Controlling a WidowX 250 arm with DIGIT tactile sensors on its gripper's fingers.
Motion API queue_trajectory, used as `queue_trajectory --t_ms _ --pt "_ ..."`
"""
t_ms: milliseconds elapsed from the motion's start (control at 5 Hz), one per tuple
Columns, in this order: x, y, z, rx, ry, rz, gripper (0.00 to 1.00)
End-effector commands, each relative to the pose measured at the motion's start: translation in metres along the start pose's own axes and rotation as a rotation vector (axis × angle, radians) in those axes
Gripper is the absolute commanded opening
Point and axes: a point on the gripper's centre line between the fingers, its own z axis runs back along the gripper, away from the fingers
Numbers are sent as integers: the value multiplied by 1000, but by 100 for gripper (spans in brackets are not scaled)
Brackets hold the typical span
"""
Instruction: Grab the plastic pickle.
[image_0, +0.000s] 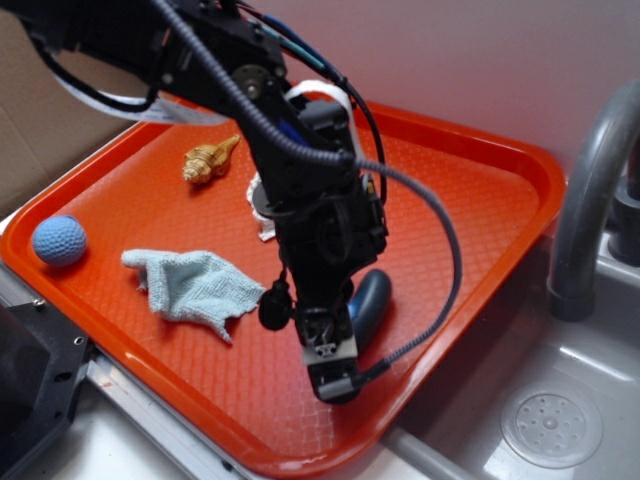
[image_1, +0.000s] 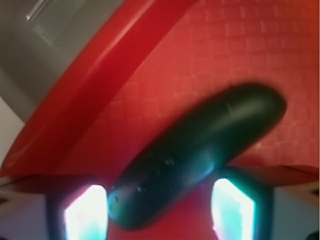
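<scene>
The plastic pickle (image_0: 371, 300) is a dark blue-grey sausage shape lying on the orange tray (image_0: 480, 200) near its front right edge. My gripper (image_0: 335, 385) is down at the tray, just in front of the pickle. In the wrist view the pickle (image_1: 200, 150) lies diagonally between my two fingers. Its near end is right beside the left finger (image_1: 85, 212), and the right finger (image_1: 232, 210) stands just off its side. My gripper (image_1: 157, 215) is open around the pickle. The tray rim (image_1: 100, 75) runs close by on the left.
A tan seashell (image_0: 210, 160) lies at the tray's back left. A blue ball (image_0: 59, 240) sits at its left edge, and a light blue cloth (image_0: 195, 285) lies left of my arm. A grey faucet (image_0: 590, 200) and sink (image_0: 560, 420) are to the right.
</scene>
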Motion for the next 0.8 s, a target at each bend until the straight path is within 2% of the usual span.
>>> queue_trajectory --t_ms 0,200,400,600 --pt "1 -8 6 -1 6 53 0" --pt "0 -6 8 -10 0 67 0" --pt "-4 1 39 73 -65 -41 0" --pt "-33 13 90 174 -193 20 0"
